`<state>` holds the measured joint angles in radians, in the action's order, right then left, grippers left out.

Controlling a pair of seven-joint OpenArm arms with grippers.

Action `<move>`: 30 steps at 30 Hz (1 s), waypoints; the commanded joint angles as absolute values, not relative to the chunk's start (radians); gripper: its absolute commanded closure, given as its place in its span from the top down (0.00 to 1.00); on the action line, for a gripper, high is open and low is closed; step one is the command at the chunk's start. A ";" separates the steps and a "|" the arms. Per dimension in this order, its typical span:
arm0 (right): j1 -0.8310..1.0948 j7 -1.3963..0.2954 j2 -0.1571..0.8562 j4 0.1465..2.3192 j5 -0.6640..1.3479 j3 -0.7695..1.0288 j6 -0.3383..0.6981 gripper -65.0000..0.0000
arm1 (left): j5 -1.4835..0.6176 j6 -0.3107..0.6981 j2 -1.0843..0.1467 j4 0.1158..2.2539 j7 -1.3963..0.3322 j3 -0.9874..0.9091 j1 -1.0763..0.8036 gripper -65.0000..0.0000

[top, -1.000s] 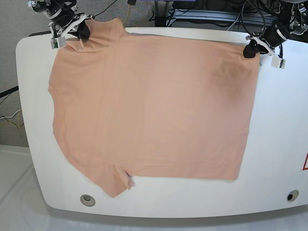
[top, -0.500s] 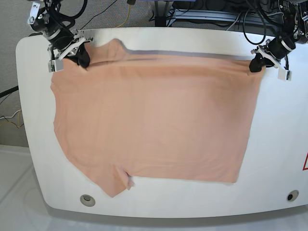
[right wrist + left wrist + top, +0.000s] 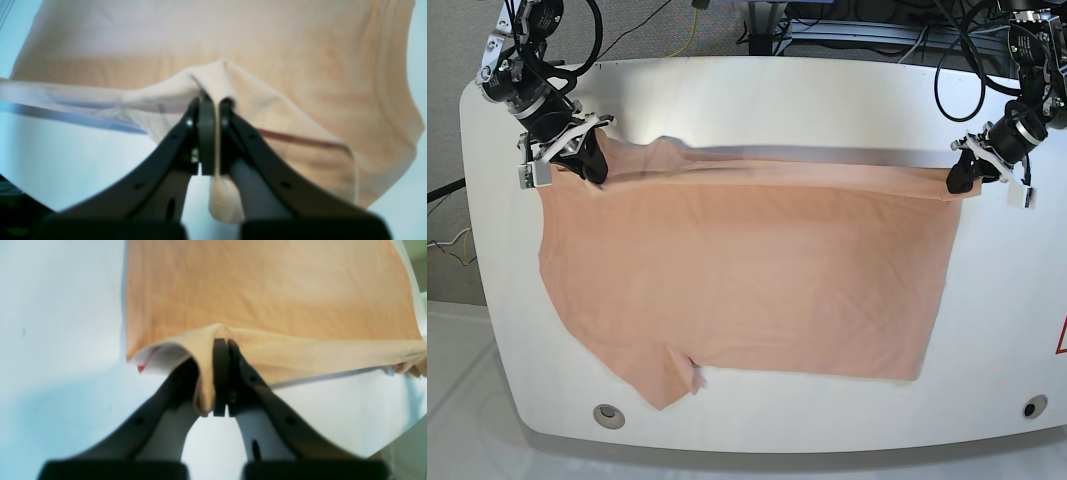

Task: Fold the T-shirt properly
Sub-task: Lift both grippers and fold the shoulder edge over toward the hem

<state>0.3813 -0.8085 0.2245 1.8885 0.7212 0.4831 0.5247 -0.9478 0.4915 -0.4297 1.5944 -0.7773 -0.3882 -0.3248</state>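
The peach T-shirt [image 3: 747, 270] lies spread over the white table [image 3: 747, 100], with its far edge lifted off the surface in a taut line between both grippers. My left gripper [image 3: 960, 178] [image 3: 222, 373] is shut on the T-shirt's far right corner. At the far left, my right gripper [image 3: 587, 160] [image 3: 211, 133] is shut on the cloth near a sleeve. Both wrist views show the fabric [image 3: 267, 290] [image 3: 233, 50] pinched between black fingers [image 3: 220, 366] [image 3: 206, 133] and stretching away over the table.
Cables [image 3: 877, 25] and equipment sit behind the table's far edge. The table's front rim has round holes at the left [image 3: 609, 415] and right [image 3: 1034, 406]. A red mark [image 3: 1061, 338] shows at the right edge.
Both grippers have moved toward the near side of the table, carrying the T-shirt's far edge with them. The cloth's far edge now folds over the part lying flat.
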 commanded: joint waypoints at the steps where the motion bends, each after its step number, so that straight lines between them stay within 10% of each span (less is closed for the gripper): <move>1: 0.371 -0.778 0.238 1.903 0.724 0.489 0.531 0.00 | -0.961 0.517 -0.444 1.607 -0.774 -0.400 -0.289 0.00; 30: 0.046 -0.743 0.256 1.588 0.527 0.390 0.539 0.00 | -0.921 0.523 -0.424 1.349 -0.777 -0.328 0.011 0.00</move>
<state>0.0898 -0.7631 0.2436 1.5948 0.5335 0.3927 0.5411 -0.9157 0.5205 -0.3996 1.3521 -0.8131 -0.3233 -0.0334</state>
